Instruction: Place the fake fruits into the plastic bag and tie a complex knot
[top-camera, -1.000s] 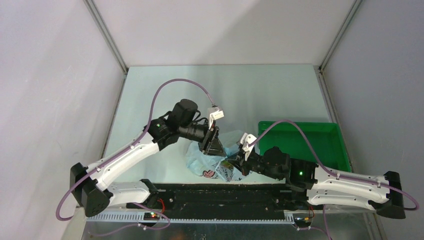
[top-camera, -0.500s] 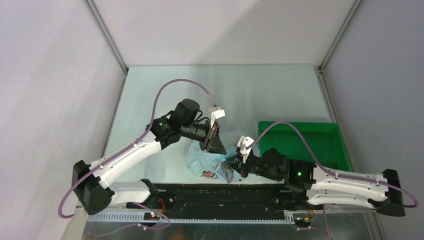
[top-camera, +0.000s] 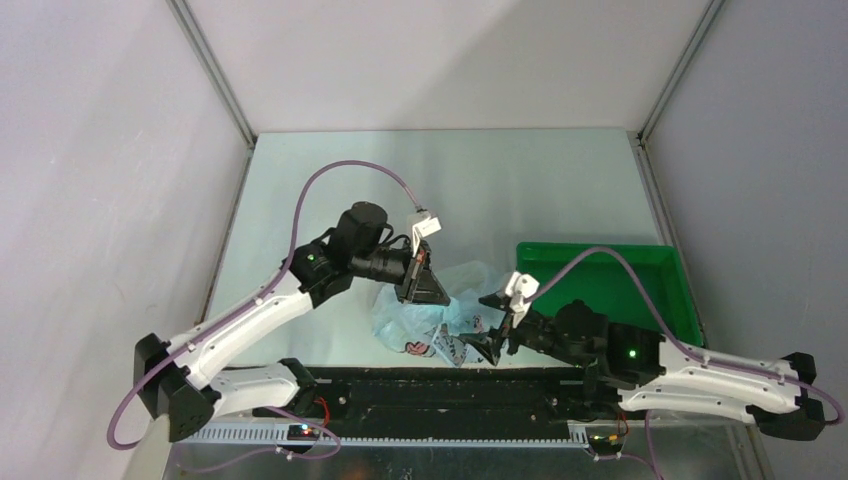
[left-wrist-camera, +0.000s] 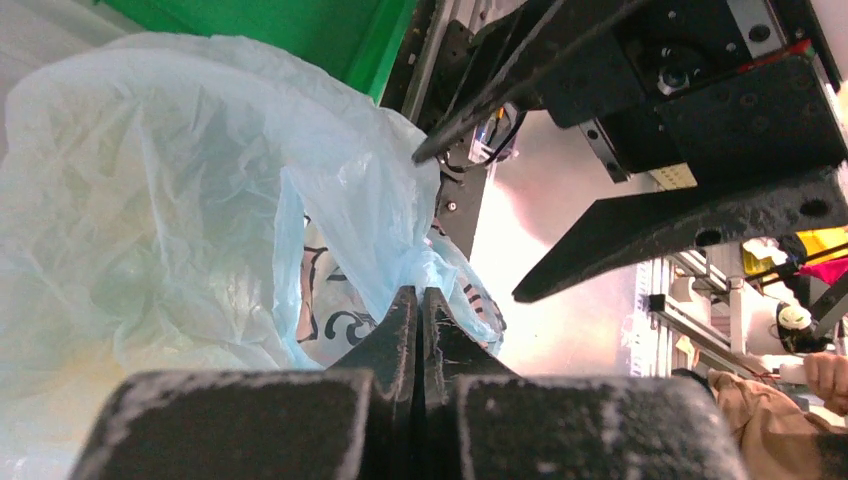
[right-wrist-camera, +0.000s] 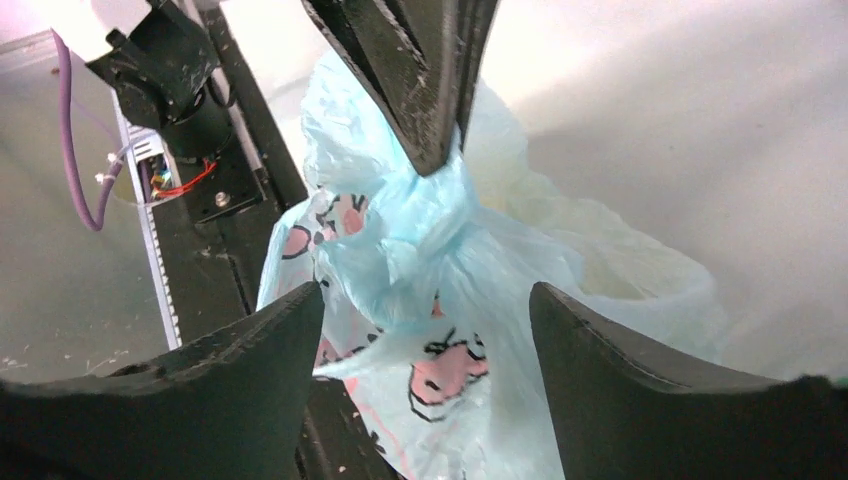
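Observation:
The light-blue plastic bag (top-camera: 405, 322) lies crumpled near the table's front edge, its pink-and-dark print facing the arms. My left gripper (top-camera: 438, 297) is shut on a gathered twist of the bag (left-wrist-camera: 430, 262) at its top. In the right wrist view the left gripper's fingers (right-wrist-camera: 425, 90) come down onto that twist of the bag (right-wrist-camera: 440, 200). My right gripper (top-camera: 492, 328) stands open just right of the bag, its jaws to either side of the printed plastic without pinching it (right-wrist-camera: 425, 300). A faint pale-yellow shape (right-wrist-camera: 610, 262) shows through the plastic. The fake fruits are otherwise hidden.
A rigid green tray (top-camera: 655, 285) sits at the right, behind my right arm, and shows again as the tray's edge (left-wrist-camera: 300, 30) in the left wrist view. The black base rail (top-camera: 450, 385) runs along the near edge, directly below the bag.
My right gripper has opened, let go of the bag and drawn back to the right. My left gripper has closed onto the bag's gathered top.

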